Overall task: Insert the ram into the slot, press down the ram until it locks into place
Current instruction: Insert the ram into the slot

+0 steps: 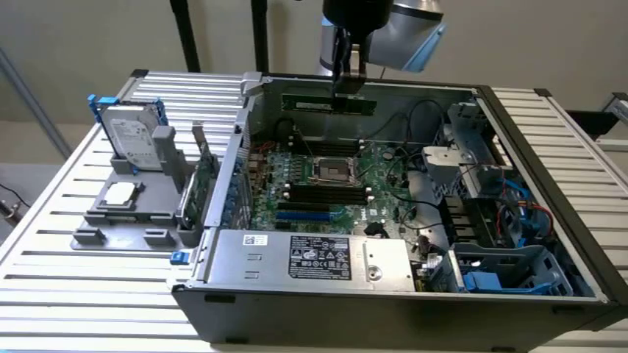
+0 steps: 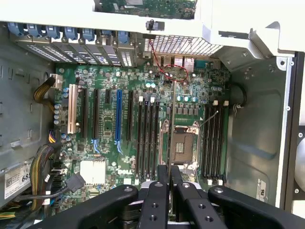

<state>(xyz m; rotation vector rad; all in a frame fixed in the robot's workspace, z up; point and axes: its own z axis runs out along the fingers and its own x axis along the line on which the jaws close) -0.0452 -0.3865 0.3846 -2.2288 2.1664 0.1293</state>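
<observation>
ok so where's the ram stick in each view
exterior view: ram stick held in the jaws, above the open case's far wall
wrist view: ram stick edge-on, a thin strip between the jaws
shared landmark: processor socket

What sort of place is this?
Probably a test bench for robotic computer assembly: an open PC case on a slatted table, a robot arm holding the ram above it, and a hard drive in a holder alongside.

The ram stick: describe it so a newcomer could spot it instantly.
Find the open computer case. Over its motherboard, the gripper clamps the ram, a thin green stick held level. Unlike the flat board below, it hangs in the air.
</observation>
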